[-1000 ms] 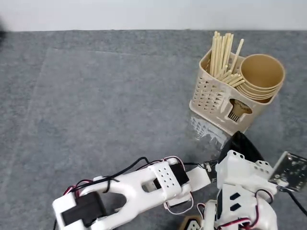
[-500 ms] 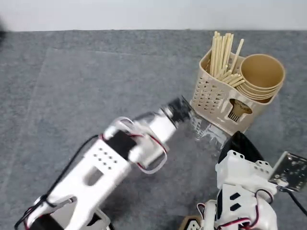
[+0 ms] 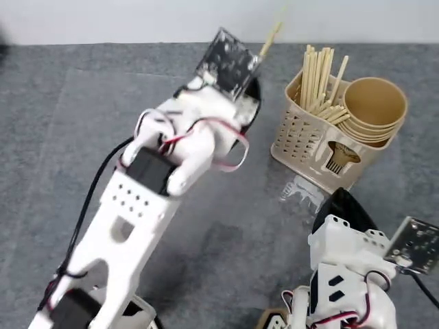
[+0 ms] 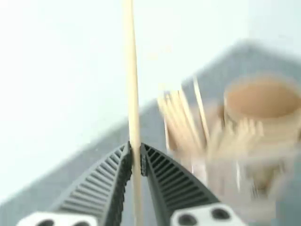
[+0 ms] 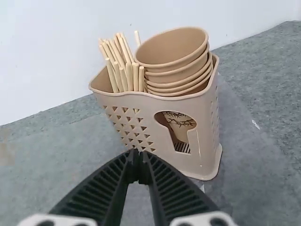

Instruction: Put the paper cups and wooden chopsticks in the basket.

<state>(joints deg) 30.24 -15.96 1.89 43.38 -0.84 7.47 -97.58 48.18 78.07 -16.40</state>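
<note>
**A:** What moved in the last second?

**B:** The left arm [image 3: 158,185]. It was lying low at the near edge of the tabletop [image 3: 82,123], swung through the middle, and is now raised just beside the basket [image 3: 306,147]. The right arm [image 3: 346,274] hasn't shifted.

**A:** Carrying anything?

**B:** Yes. The left end effector [image 4: 135,151] is clenched on one wooden chopstick [image 4: 132,84]. It grips low on the shaft, and most of the stick points out past the jaws. From above, the tip pokes out over the wrist camera board [image 3: 228,63].

**A:** Over the basket yet?

**B:** No. The stick is beside the rim, not above the opening. I read that as transport nearly done, with the drop still to do.

**A:** Basket contents?

**B:** A stack of paper cups [image 3: 374,110] sits in one compartment. A bundle of chopsticks [image 3: 317,79] stands in the other.

**A:** Right side?

**B:** The right end effector [image 5: 138,162] has its jaws pressed together with nothing between them. It is held up in front of the basket, not touching it.

**A:** What next?

**B:** My guess is to shift over the chopstick compartment, tip the stick down and release. The risk is the long stick clipping the bundle or the rim and falling outside.
</note>
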